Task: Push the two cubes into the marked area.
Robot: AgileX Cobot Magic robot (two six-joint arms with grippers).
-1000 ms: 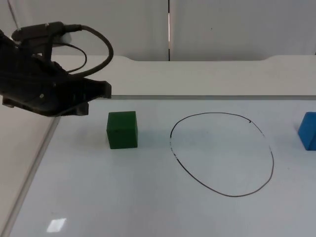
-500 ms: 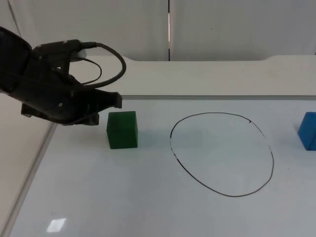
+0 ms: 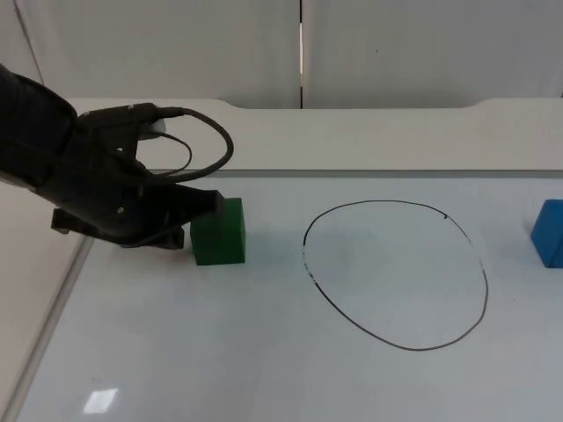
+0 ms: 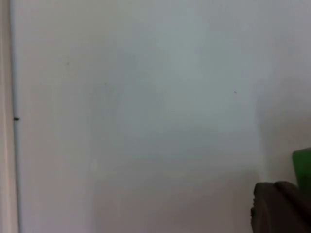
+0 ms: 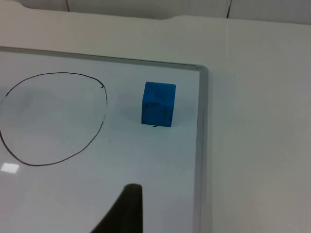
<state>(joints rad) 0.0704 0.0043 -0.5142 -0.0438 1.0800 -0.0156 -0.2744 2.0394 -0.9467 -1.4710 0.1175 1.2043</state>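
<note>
White tabletop (image 3: 264, 369), grey partition wall behind. Left gripper (image 3: 198, 207) sits low at the green cube (image 3: 220, 232), covering its left side; whether they touch, I can't tell; its fingers are closed. Green cube is left of the marked area (image 3: 396, 274), outside the line. Blue cube (image 3: 549, 232) is right of it, cut off by the frame edge. Right gripper (image 5: 127, 209) hangs high up, away from the blue cube (image 5: 158, 104); finger state unclear.
</note>
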